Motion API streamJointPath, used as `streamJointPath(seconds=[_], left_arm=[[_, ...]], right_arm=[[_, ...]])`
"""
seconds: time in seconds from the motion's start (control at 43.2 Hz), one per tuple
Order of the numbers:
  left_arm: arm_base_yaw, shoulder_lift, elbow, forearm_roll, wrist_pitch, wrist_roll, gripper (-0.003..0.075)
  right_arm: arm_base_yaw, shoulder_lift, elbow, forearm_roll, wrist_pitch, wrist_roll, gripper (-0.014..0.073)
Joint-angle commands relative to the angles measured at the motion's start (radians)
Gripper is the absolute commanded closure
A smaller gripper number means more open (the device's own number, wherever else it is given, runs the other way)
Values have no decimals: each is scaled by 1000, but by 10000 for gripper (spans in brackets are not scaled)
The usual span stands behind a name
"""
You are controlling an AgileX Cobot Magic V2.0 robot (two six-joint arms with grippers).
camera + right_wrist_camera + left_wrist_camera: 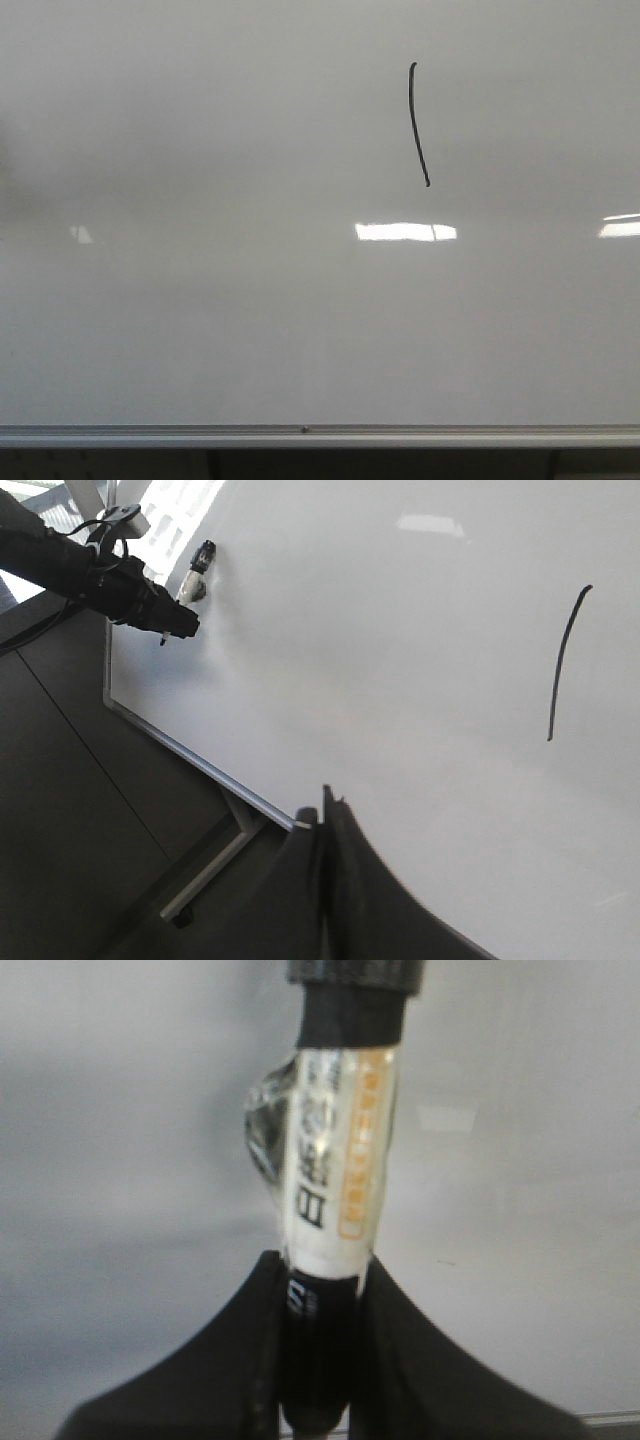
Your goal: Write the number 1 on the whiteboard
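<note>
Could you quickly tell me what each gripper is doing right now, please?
Left gripper: shut on the marker.
Right gripper: shut, holding nothing.

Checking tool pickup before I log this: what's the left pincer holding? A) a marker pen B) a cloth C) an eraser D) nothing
A: in the left wrist view the left pincer is closed around the dark end of a marker, a labelled barrel pointing toward the whiteboard.

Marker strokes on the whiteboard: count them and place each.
1. A single black stroke sits on the whiteboard, upper part, right of centre in the front view, above a bright reflection.
</note>
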Motion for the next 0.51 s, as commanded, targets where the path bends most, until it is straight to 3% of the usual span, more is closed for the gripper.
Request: streamJointPath(seconds=[0.0, 0.37, 0.486], left_arm=[[-1, -15, -55, -32, -34, -7, 740], [-1, 36, -71, -25, -55, -7, 736], [-1, 36, -71, -8, -61, -7, 679]], right_arm=[[-7, 1, -26, 36, -46, -1, 653], [-7, 1, -26, 36, -44, -1, 653], [-7, 1, -26, 36, -44, -1, 653]])
